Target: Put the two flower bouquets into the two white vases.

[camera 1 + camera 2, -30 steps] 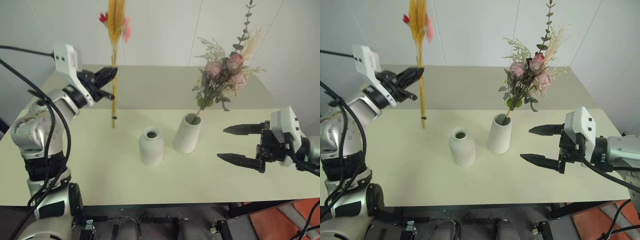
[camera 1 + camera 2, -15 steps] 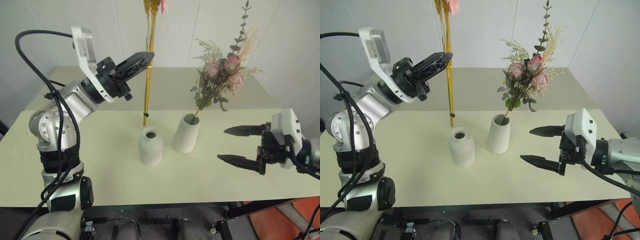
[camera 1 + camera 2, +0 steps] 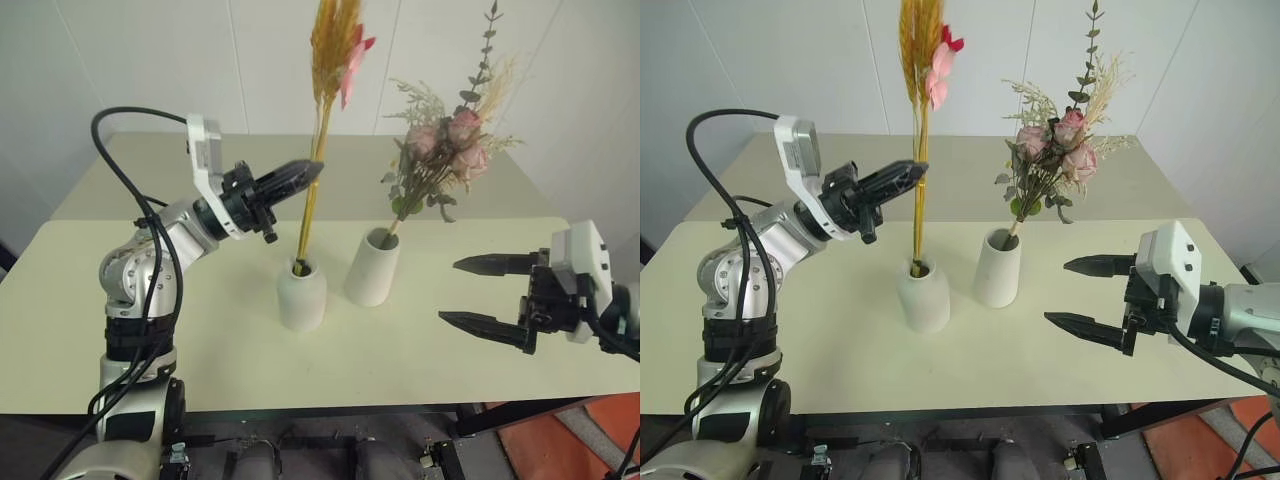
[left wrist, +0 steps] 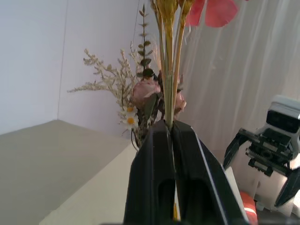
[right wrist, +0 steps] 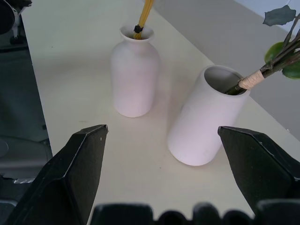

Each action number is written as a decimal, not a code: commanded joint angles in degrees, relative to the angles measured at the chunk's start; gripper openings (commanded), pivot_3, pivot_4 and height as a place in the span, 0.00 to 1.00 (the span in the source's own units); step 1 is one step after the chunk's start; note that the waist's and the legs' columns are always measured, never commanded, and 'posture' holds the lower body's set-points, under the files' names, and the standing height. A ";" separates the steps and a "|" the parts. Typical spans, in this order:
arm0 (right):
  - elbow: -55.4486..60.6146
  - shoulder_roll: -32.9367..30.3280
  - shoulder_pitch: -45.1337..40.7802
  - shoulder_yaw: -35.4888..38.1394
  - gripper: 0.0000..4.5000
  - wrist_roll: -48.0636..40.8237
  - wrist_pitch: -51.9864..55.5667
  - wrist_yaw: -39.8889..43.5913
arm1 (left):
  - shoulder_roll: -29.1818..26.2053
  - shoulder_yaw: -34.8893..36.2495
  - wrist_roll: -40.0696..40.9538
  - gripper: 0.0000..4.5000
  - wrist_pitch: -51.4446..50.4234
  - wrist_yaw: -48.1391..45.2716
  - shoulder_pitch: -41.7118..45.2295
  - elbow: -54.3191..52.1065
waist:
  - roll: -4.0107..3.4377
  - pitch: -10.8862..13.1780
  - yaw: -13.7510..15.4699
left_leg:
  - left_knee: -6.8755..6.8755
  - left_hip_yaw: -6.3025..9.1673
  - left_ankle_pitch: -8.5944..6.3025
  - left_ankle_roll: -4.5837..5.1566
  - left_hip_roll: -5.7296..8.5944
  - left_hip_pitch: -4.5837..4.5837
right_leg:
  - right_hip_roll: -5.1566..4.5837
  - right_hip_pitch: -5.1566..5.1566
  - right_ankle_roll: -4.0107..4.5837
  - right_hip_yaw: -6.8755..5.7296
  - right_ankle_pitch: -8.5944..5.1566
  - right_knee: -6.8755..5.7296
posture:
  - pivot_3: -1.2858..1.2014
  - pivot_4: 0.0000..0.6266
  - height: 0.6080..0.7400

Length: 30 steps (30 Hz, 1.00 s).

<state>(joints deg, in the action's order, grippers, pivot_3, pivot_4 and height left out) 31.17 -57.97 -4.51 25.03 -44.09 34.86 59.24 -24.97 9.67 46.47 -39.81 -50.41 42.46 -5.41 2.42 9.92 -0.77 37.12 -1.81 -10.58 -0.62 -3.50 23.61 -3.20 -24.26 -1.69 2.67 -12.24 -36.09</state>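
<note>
So the left gripper is pinched tight around the stalks of the wheat bunch, roughly mid-stem; the bunch stands nearly upright, leaning a touch, with the yellow heads and pink-red blossoms up top and the tied stem end sitting right in the narrow mouth of the bottle vase; the right wrist view shows that tip just inside the rim, not far down. The thing that matters here is the stalks' long axis runs pretty much straight down into that mouth, below the fingers, so I'd guess the next bit is lowering along that line or just letting go. The rose bouquet is already parked in the tapered vase right beside it, leaning toward the right. The right gripper hangs over the table with jaws spread wide, holding nothing, well clear of both vases; the left arm is obviously the one on the job.
</note>
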 commanded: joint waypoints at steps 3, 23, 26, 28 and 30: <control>1.03 -1.02 0.32 2.95 1.00 -0.49 -0.34 0.32 | -5.58 0.18 0.38 0.43 -0.50 -3.91 -5.99 -4.17 | 0.00 0.00 -0.19 | -0.03 0.00 0.00 0.00 -0.02 -0.04 | 0.01 -0.01 0.01 0.00 -0.01 -0.01 | 0.52 0.24 1.00; -4.61 0.03 5.92 5.11 1.00 1.81 -1.22 2.41 | -34.03 24.74 -4.52 0.99 8.43 -19.66 -36.92 -10.37 | 0.00 0.02 0.60 | -0.24 -0.19 -0.03 -0.04 -0.14 -0.06 | -0.15 -0.12 0.58 -0.13 -0.37 0.08 | 0.52 0.24 1.00; -5.81 -0.19 6.25 5.79 1.00 1.98 -1.33 2.37 | -33.70 25.99 -4.33 0.99 8.28 -19.16 -39.46 -12.77 | 0.00 0.02 0.55 | -0.24 -0.23 -0.03 -0.05 -0.18 -0.10 | -0.14 -0.12 0.58 -0.13 -0.37 0.07 | 0.52 0.24 1.00; -6.72 -0.48 5.77 5.81 1.00 2.19 -1.41 2.57 | -32.71 26.17 -3.81 0.99 7.94 -17.96 -40.67 -14.50 | 0.00 0.01 0.49 | -0.24 -0.24 -0.03 -0.05 -0.19 -0.14 | -0.14 -0.10 0.58 -0.13 -0.37 0.07 | 0.52 0.24 1.00; -7.42 -0.81 5.26 5.75 1.00 2.40 -1.48 2.69 | -31.76 26.02 -3.26 0.99 7.83 -17.03 -41.45 -15.91 | -0.01 0.01 0.40 | -0.24 -0.26 -0.04 -0.06 -0.20 -0.16 | -0.14 -0.10 0.59 -0.12 -0.37 0.07 | 0.52 0.24 1.00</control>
<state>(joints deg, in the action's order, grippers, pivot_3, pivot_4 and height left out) 23.74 -57.81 1.79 28.47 -41.74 34.41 61.54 -56.97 33.92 42.14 -32.50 -68.19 1.26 -19.25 2.42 9.93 -0.37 36.87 -2.07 -10.61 -0.68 -3.70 23.46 -3.34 -24.36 -1.10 2.55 -12.61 -36.02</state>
